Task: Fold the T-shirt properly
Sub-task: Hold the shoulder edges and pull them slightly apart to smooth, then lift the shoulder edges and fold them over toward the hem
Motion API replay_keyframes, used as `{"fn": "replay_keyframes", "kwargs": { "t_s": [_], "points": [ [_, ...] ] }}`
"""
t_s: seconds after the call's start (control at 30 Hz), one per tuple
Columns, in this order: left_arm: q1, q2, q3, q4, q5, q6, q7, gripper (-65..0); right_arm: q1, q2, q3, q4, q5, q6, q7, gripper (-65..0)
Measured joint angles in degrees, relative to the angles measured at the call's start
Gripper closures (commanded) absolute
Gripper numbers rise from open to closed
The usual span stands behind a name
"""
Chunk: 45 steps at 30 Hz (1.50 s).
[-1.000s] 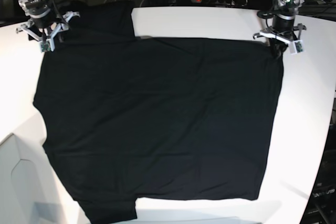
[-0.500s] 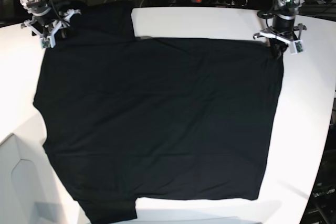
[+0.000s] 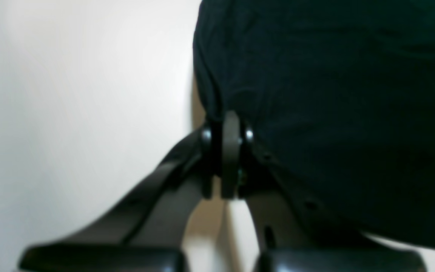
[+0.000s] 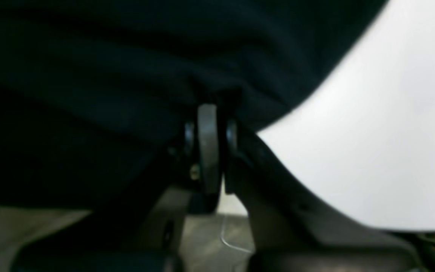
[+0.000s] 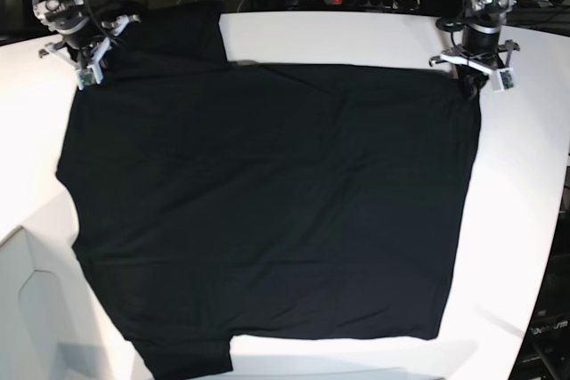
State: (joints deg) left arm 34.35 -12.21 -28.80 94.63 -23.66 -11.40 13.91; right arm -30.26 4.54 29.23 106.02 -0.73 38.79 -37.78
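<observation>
T-shirt lies flat, unfolded, plain side up on white table, no fold made yet; left gripper pinched on far-right corner hem, right gripper clamped on far-left edge nr sleeve, so whole fold seq. remains.

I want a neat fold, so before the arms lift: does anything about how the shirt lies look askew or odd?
Mostly fine: the large plain black cloth T-shirt lies spread flat on the white table. Only its near sleeve stands out, hanging past the table's front edge. No printed graphic shows.
</observation>
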Motion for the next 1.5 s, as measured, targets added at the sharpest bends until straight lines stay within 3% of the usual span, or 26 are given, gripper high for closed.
{"fn": "replay_keyframes", "kwargs": {
  "t_s": [0.5,0.9,1.03,1.17,1.5],
  "points": [
    [-0.76,-0.22,-0.04,4.28,0.04,0.00,0.04,-2.5,6.54,0.07,1.62,3.98,-0.13,0.02,0.09,0.0],
    [-10.99,-0.17,-0.04,3.67,0.04,0.00,0.44,-2.6,19.41,0.79,1.46,3.19,0.09,0.37,-0.57,0.0],
    [-15.08,-0.26,0.09,2.99,-0.02,-0.37,-0.07,-2.7,26.08,1.33,1.44,-0.61,-0.07,0.42,-3.85,0.0],
    [-19.37,-0.17,0.39,0.42,-0.04,-0.37,0.57,-2.7,32.54,4.09,-0.33,-7.52,-0.31,0.46,-4.85,0.0],
    [-30.01,-0.17,0.42,-8.76,0.04,-0.11,0.48,-2.7,43.98,6.91,-7.91,-20.52,-0.09,0.42,-4.02,0.0]
  ]
}}
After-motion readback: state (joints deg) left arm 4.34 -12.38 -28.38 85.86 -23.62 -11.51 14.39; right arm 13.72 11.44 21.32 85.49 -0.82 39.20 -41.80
